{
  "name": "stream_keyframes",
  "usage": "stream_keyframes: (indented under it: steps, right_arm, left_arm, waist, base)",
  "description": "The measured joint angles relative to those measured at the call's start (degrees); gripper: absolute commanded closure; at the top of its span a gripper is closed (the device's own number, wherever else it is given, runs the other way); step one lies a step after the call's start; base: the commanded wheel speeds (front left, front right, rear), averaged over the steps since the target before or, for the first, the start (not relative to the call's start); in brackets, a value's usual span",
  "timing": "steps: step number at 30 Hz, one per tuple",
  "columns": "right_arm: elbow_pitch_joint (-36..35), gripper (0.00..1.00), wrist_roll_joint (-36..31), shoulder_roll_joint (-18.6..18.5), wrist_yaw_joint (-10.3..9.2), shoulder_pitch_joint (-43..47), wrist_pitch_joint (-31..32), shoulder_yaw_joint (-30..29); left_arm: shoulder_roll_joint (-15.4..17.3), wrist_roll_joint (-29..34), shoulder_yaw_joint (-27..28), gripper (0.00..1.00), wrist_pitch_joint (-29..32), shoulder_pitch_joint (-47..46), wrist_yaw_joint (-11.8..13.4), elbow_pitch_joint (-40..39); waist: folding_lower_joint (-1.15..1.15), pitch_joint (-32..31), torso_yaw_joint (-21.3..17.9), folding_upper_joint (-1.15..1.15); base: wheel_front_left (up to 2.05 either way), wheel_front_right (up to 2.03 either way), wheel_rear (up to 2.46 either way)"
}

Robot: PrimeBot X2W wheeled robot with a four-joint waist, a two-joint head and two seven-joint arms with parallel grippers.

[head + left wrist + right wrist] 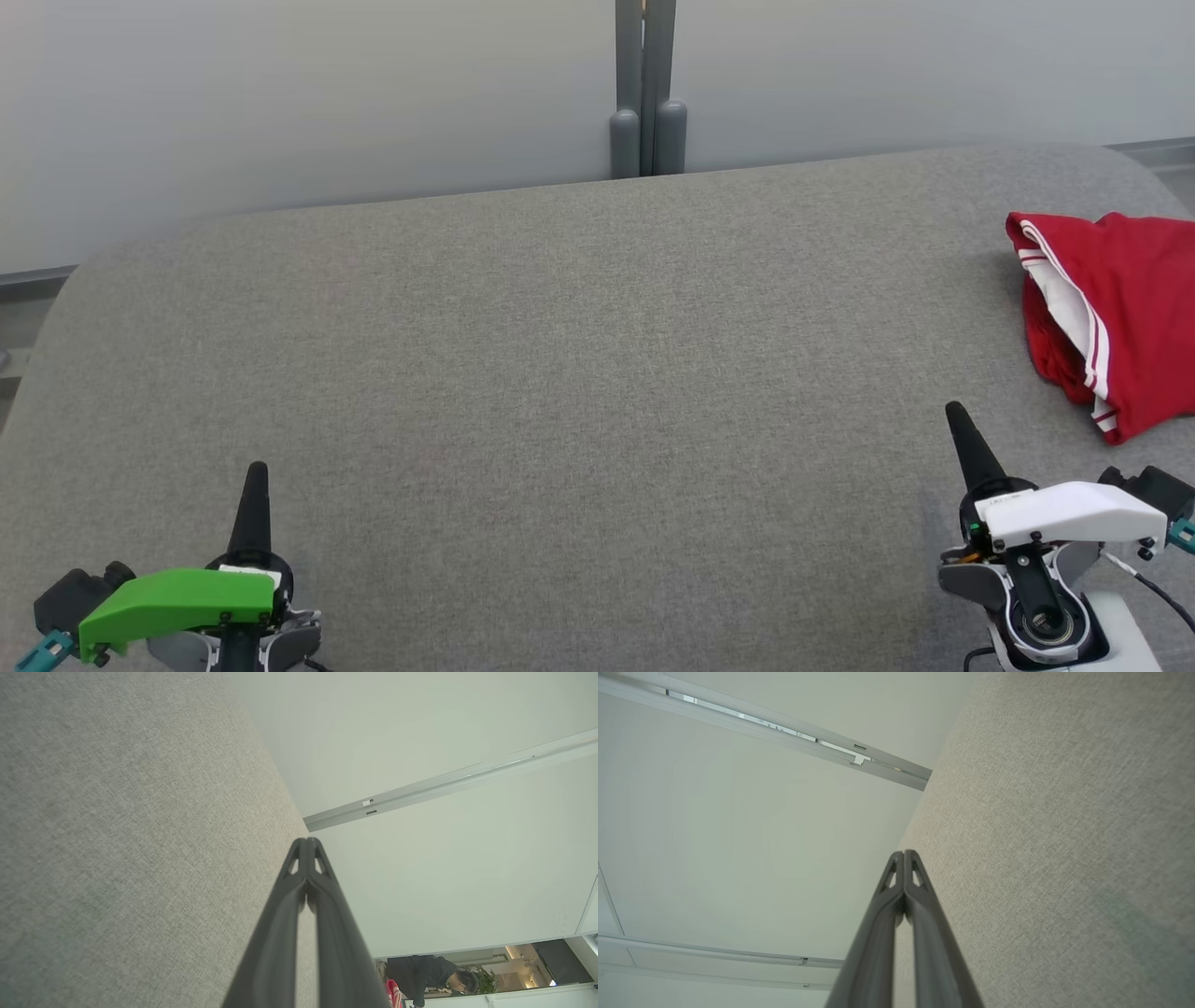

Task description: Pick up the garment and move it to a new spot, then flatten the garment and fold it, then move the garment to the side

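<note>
The red, white-striped garment (1120,308) lies folded at the bench's right edge near the far corner. The picture's side cuts it off, so its full shape cannot be made out. Both arms sit low at the near edge, fingers pointing toward the far edge. The left tool (256,474) and right tool (958,417) are closed, empty. The bench (579,373) is grey woven fabric with rounded corners. A pale wall (280,93) with a grey post (644,93) stands behind.

Bright, even, diffuse light; shadows on the grey woven-fabric worktop (560,373) are faint (soft-edged). Wrist views look slightly soft, bowing lines toward their edges.
</note>
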Motion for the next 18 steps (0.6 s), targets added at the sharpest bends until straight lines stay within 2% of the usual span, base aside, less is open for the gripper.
stream_keyframes:
  steps: [18]
  right_arm:
    - [-1.3, 1.00, 9.3, 0.1, 0.00, 0.2, 2.3, -1.2]
  left_arm:
    - [0.1, -8.6, 0.6, 1.00, 2.3, -0.8, -0.3, -1.1]
  waist:
    - [0.00, 0.0, 0.7, 0.00]
  base:
    - [0.00, 0.00, 0.00]
